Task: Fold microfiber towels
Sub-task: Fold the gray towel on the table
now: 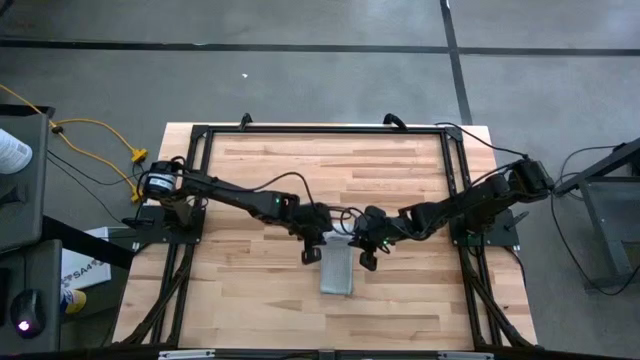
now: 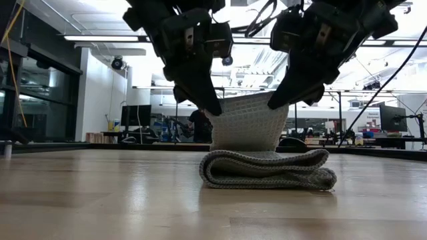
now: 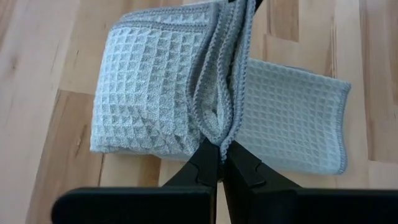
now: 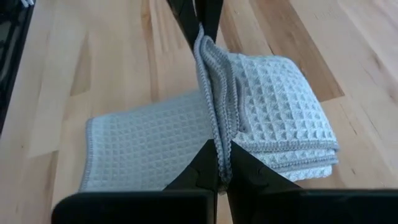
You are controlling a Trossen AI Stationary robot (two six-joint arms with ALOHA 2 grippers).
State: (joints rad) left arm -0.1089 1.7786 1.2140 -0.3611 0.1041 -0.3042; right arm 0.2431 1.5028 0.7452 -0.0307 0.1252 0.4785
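From above, the two dark arms meet near the middle of the wooden table (image 1: 250,300). The left gripper (image 1: 312,250) and the right gripper (image 1: 368,256) hang over the far end of a small grey towel (image 1: 336,272). The towel looks like a thin strip from up here.

From table height, the towel (image 2: 267,168) lies in a soft, thick roll on the wood. One end of it stands up like a little wall. The left gripper (image 2: 212,107) and the right gripper (image 2: 277,100) each pinch a top corner of that raised part.

Past the left arm's fingers (image 3: 202,168), you can see them squeezed tight on a bunched edge of the waffle towel (image 3: 143,93). More cloth lies flat on the table behind it.

Past the right arm's fingers (image 4: 245,171), it is the same. They are closed hard on the stitched edge of the towel (image 4: 280,106).

What could go wrong? Each grip looks like it has only a thin bit of the edge. I think a corner could slip out if one arm pulls faster. Then the fold would land crooked. The roll below could also get dragged and come undone.
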